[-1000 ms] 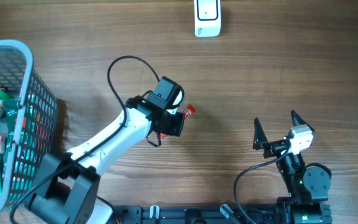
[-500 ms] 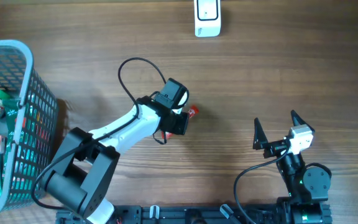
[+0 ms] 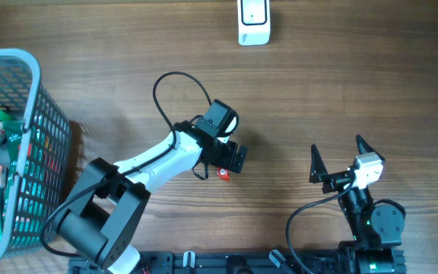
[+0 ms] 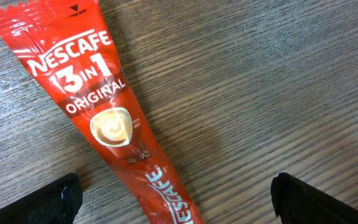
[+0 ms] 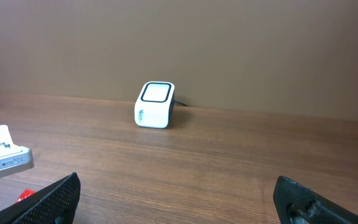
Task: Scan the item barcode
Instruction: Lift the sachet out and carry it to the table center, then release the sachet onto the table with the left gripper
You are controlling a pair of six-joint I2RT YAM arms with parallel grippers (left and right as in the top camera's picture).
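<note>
Between the spread jaws of the left gripper, a slim red foil stick sachet lies flat on the brown wood-grain table, and I see neither finger touching it. On my left wrist view the two black fingertips sit in the bottom corners, wide apart, with bare wood on either side of the packet. Its long axis runs on a diagonal. The crimped, sealed end points away from the jaws and off toward the finger on the left of the view. The other end comes back toward the middle of the gap and passes out of the bottom of the view. The printed face is up, reading NESCAFE 3 IN 1 ORIGINAL above a coffee cup picture, the lines stacked from the crimped end toward the jaws. From overhead I get only a small red tip beside the gripper; the rest is under the wrist.

The right gripper has its two fingers splayed wide with nothing between them, well apart from the sachet. Ahead of its jaws, far across the table, stands the white box-shaped barcode scanner, a dark-framed panel on its top. Behind the left jaws, well away, sits a blue-grey plastic mesh basket with packets inside.
</note>
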